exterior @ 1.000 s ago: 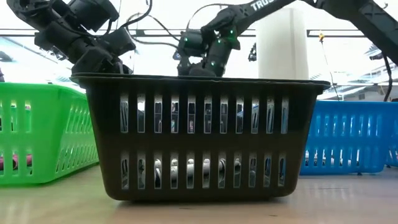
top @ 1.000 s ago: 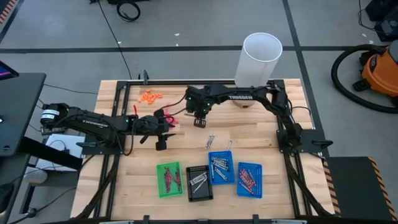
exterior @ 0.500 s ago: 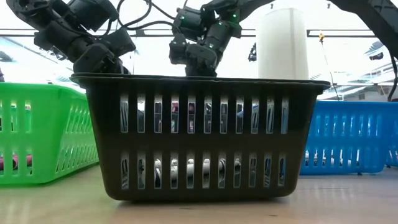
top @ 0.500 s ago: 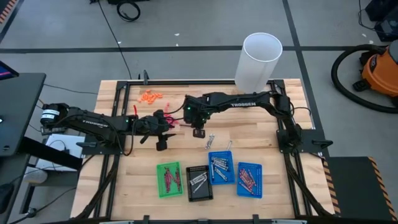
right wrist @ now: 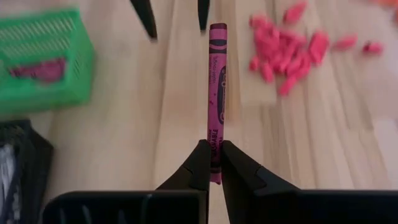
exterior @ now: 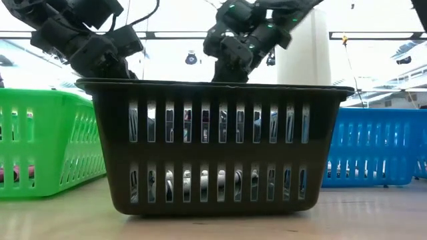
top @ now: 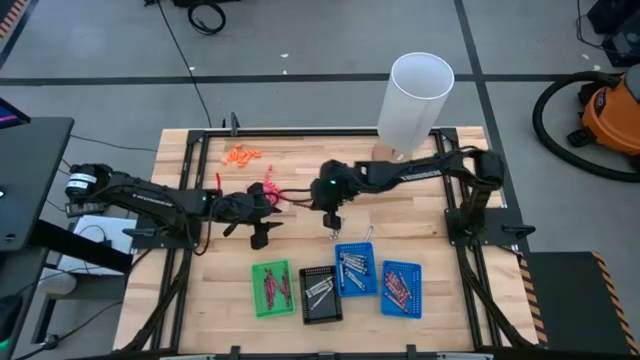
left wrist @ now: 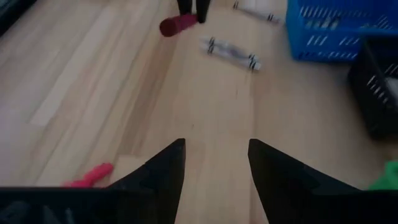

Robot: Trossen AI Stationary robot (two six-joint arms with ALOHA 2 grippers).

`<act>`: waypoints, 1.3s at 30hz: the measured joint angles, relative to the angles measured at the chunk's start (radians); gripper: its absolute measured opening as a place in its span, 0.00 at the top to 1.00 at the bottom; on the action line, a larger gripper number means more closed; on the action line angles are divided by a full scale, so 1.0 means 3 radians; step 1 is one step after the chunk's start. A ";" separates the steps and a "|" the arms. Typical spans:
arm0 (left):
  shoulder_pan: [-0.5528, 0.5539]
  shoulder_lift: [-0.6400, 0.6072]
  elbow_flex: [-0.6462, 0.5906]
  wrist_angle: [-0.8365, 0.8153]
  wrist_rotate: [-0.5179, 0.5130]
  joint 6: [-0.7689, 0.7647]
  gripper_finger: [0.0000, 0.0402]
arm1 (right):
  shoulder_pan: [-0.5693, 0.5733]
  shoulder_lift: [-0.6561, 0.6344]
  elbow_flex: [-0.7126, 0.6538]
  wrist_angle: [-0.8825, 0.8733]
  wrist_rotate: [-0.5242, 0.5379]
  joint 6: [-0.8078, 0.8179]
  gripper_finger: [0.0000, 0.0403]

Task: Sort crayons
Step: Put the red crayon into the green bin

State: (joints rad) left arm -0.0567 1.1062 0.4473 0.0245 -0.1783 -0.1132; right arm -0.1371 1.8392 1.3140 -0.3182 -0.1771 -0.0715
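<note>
A maroon crayon [right wrist: 216, 81] sticks out ahead of my right gripper [right wrist: 214, 147], which is shut on it above the middle of the table [top: 331, 218]. My left gripper [left wrist: 214, 163] stands open over bare wood [top: 258, 234], facing the right one, with nothing between its fingers. Two silvery grey crayons [left wrist: 231, 53] lie flat on the table between the grippers and the blue tray [top: 355, 268]. A green tray [top: 272, 288] holds maroon crayons, a black tray [top: 320, 293] grey ones. My right gripper pinches the maroon crayon between its two fingers by the end nearest the wrist [right wrist: 215, 135]. The fingers slant down and lie along the crayon. Its long free end [left wrist: 177, 25] points on past the fingertips toward the left gripper, clear of the table.
A second blue tray [top: 401, 288] with red crayons is at the near right. Pink-red bits [right wrist: 287, 53] and orange bits [top: 242, 155] lie on the far left of the table. A tall white cylinder [top: 415, 95] stands at the far edge.
My right gripper has stayed shut and gone toward the table's near edge and a little to the right, nearer the loose grey crayons and the trays.
</note>
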 joint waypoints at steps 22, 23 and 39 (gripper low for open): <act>0.0028 0.0889 -0.0001 0.2542 -0.0014 0.0214 0.53 | 0.0561 -0.0692 -0.1885 0.2750 0.0962 0.0124 0.93; 0.0042 0.0925 0.0000 0.2612 -0.0016 0.0234 0.53 | 0.0562 -0.0692 -0.1916 0.2843 0.0962 0.0113 0.93; 0.0111 0.1335 0.0001 0.3295 -0.0021 0.0338 0.53 | 0.0566 -0.0692 -0.1995 0.2976 0.1117 -0.0032 0.93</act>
State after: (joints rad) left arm -0.0235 1.5066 0.4477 1.0129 -0.1846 -0.0118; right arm 0.0326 1.6318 0.7155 0.5745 0.1581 -0.0811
